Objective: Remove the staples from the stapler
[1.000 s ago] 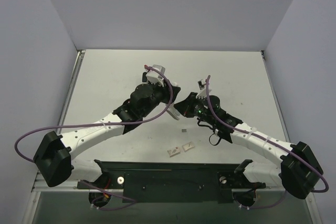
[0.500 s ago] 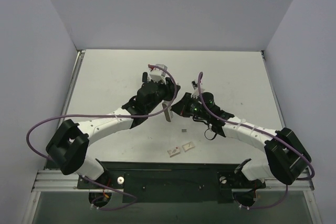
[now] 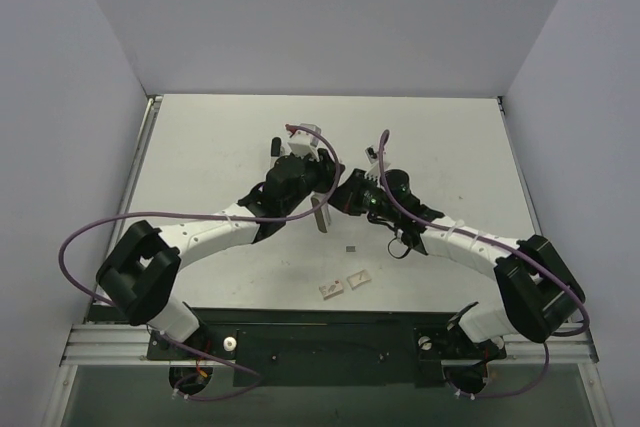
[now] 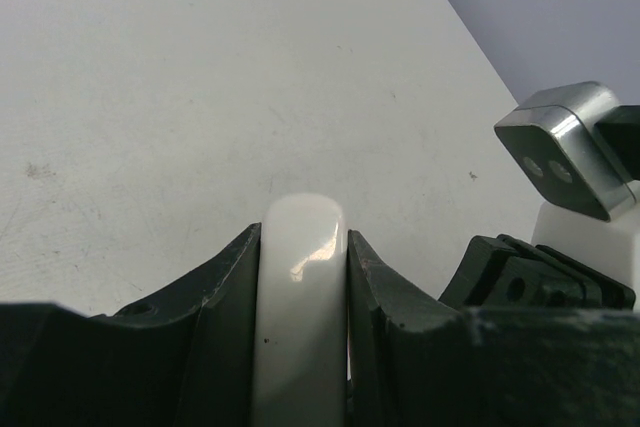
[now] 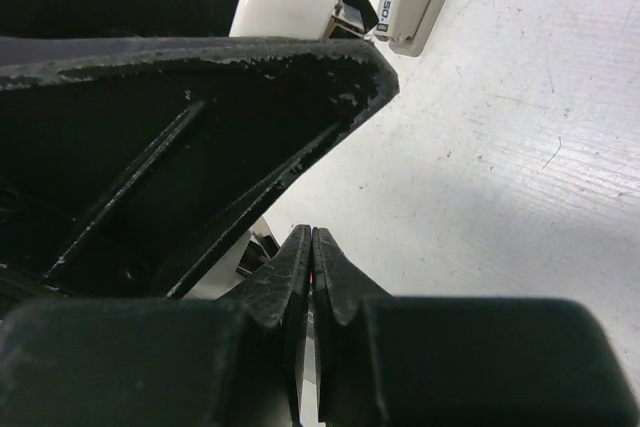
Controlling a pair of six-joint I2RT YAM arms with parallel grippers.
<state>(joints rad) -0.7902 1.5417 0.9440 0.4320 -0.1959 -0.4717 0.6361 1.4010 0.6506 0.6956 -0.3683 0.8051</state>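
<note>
Near the middle of the top view, the left claw (image 3: 316, 195) is clamped on the stapler (image 4: 300, 277). The left wrist view shows the stapler's white plastic bar squeezed between the two dark fingers (image 4: 225, 287), its rounded end poking past their tips. Its metal channel hangs open below, toward the surface (image 3: 200, 147). Just to the right, the right claw (image 5: 312, 242) has its fingers pressed together, tips close under the left claw. Whether they touch the stapler I cannot tell. Lower right, the staples (image 3: 349, 248) lie on the surface, apart from both claws.
</note>
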